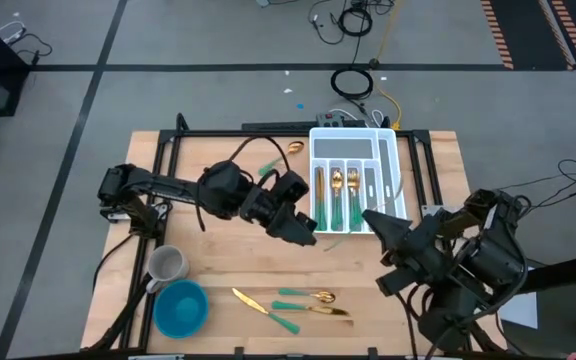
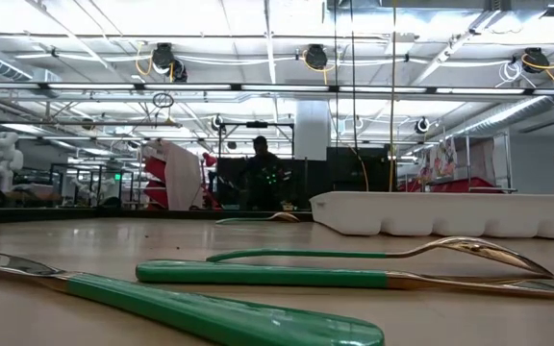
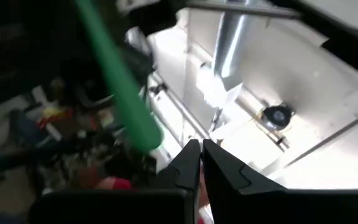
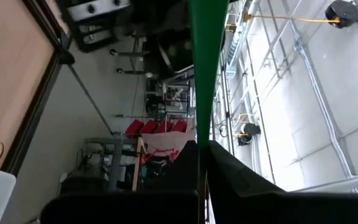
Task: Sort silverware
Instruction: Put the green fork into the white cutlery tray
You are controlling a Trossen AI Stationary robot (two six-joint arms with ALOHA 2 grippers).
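One gripper, the right (image 1: 376,218), is clenching a green-handled piece of silverware (image 3: 120,87) beside the white tray (image 1: 393,160), probably for slotting with like pieces, while four pieces (image 1: 288,301) are lying on the bench (image 1: 218,265).

My silverware (image 1: 290,303), gold heads and teal handles, lies loose at six o'clock; more (image 1: 340,198) sits in slots at one o'clock.
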